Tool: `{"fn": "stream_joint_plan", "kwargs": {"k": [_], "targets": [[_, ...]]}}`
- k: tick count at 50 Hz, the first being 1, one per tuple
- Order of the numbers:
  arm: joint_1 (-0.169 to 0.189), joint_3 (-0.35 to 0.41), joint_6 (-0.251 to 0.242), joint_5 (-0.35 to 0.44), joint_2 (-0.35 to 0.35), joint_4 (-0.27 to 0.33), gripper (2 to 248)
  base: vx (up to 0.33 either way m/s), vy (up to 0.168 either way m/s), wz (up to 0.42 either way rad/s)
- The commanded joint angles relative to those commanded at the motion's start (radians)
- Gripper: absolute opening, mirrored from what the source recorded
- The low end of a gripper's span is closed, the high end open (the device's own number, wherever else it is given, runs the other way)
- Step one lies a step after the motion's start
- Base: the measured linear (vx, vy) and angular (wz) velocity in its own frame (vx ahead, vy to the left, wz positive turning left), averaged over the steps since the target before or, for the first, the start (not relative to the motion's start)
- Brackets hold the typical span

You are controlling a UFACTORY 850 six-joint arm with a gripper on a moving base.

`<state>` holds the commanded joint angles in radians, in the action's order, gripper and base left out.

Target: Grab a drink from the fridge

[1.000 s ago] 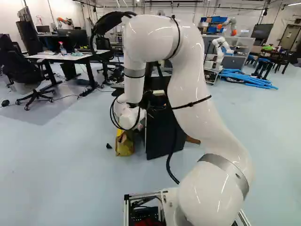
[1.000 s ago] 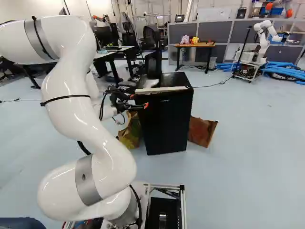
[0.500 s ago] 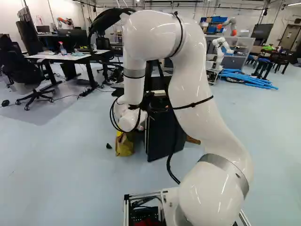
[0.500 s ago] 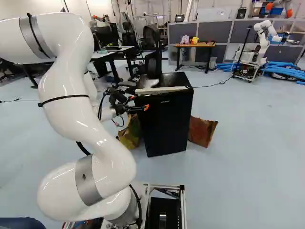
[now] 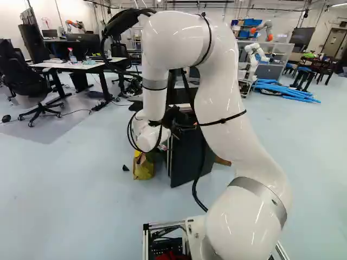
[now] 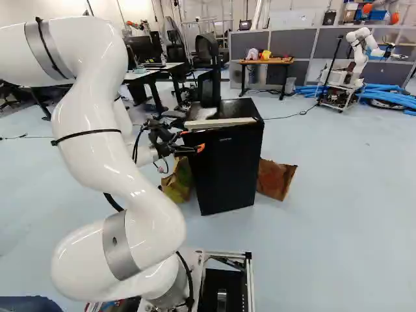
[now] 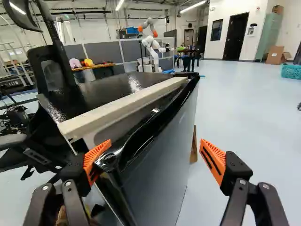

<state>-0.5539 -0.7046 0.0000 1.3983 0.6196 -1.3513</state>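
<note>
In the right base view my gripper (image 6: 192, 140) stands at the left edge of the black fridge (image 6: 227, 170), near its top. The fridge door (image 7: 162, 162) appears slightly ajar in the wrist view, its recessed top edge set off from the body. My gripper (image 7: 155, 157) is open wide, with the door between its fingers. One orange pad (image 7: 95, 162) lies close against the door's free edge; the other stands well off the door's front. No drink is visible.
A pale strip (image 6: 221, 123) lies along the fridge's top. Paper bags (image 6: 275, 179) (image 6: 177, 184) flank the fridge. Beyond it are an office chair (image 6: 208, 68) and desks. Another robot (image 6: 359, 49) stands farther back on the right.
The fridge door's lower edge has shifted a little outward, toward the base. My gripper has moved slightly with it, its fingers still apart. The base has not moved.
</note>
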Motion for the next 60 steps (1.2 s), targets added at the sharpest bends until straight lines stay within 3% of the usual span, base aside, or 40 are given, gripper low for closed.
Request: {"fn": "stream_joint_plan", "kwargs": {"k": [14, 60], "targets": [[-0.028, 0.071, 0.000, 0.009, -0.036, -0.041, 247, 0.000, 0.000, 0.000], [-0.174, 0.375, 0.000, 0.034, -0.169, -0.179, 247, 0.000, 0.000, 0.000]]}}
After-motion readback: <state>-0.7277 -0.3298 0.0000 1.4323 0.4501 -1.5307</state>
